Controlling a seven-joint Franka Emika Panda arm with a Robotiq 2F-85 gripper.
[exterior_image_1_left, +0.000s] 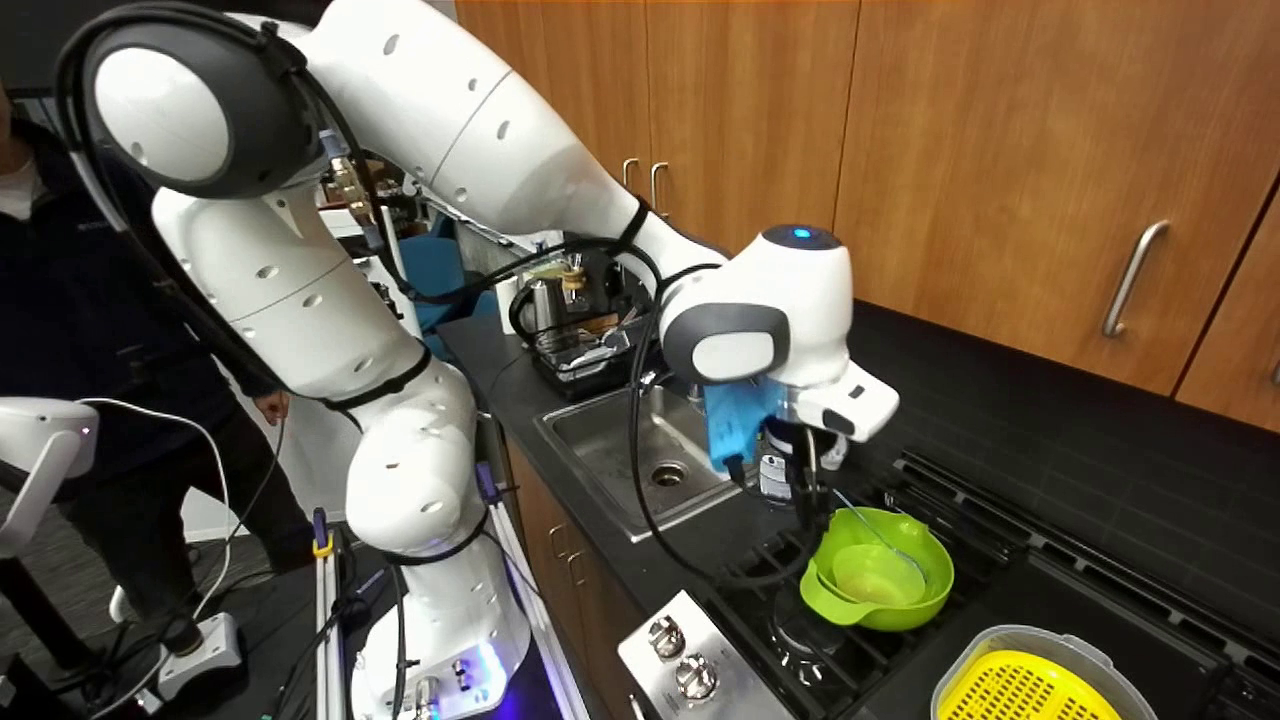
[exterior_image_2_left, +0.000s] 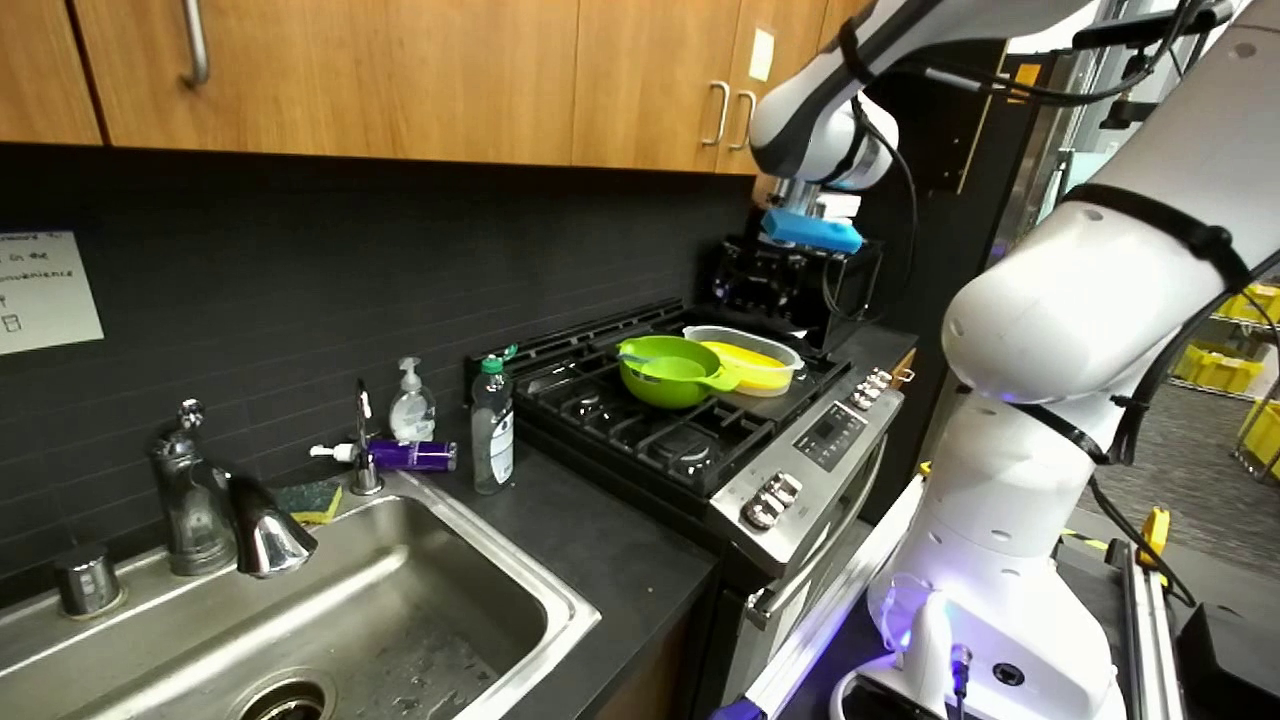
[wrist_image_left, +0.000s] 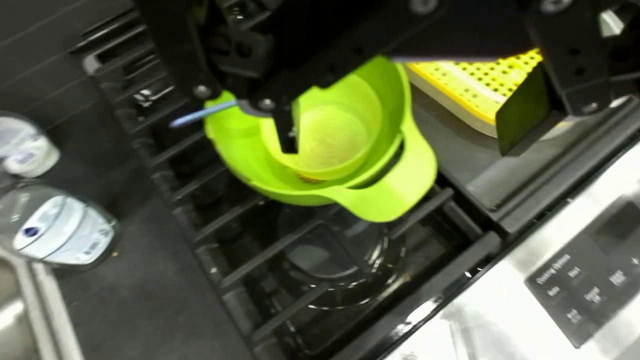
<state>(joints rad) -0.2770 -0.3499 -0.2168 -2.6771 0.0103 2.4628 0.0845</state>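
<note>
In the wrist view the hand (wrist_image_left: 397, 150) is wide open, one finger showing in front of a green bowl (wrist_image_left: 247, 155) and one in front of a yellow strainer (wrist_image_left: 470, 82). The green bowl rests on the stove (wrist_image_left: 270, 257), with a smaller bowl (wrist_image_left: 332, 135) nested in it and a blue stick (wrist_image_left: 200, 114) poking out over its rim. A clear bottle (wrist_image_left: 62, 227) stands nearby on the worktop (wrist_image_left: 145, 280). The grate runs on past the bowl's handle to the control panel (wrist_image_left: 575, 280), and a strip of worktop separates stove and sink (wrist_image_left: 50, 300).

In an exterior view a black cable (exterior_image_1_left: 637, 440) loops from the arm (exterior_image_1_left: 560, 150) down past the hand, which hangs near the green bowl. The strainer sits in a pale tub (exterior_image_1_left: 1088, 652) further along the stove. Here the stick runs down into the bowls, a part hidden in the wrist view. A kettle (exterior_image_1_left: 545, 305) and a person (exterior_image_1_left: 100, 330) appear only here.

In an exterior view a faucet (exterior_image_2_left: 200, 500) and a purple bottle (exterior_image_2_left: 415, 455) on its side are behind the sink; that bottle shows only here. Dark surroundings swallow the hand's jaws. The stove's front edge, with its knobs (exterior_image_2_left: 772, 500), faces the robot's base (exterior_image_2_left: 1000, 640).
</note>
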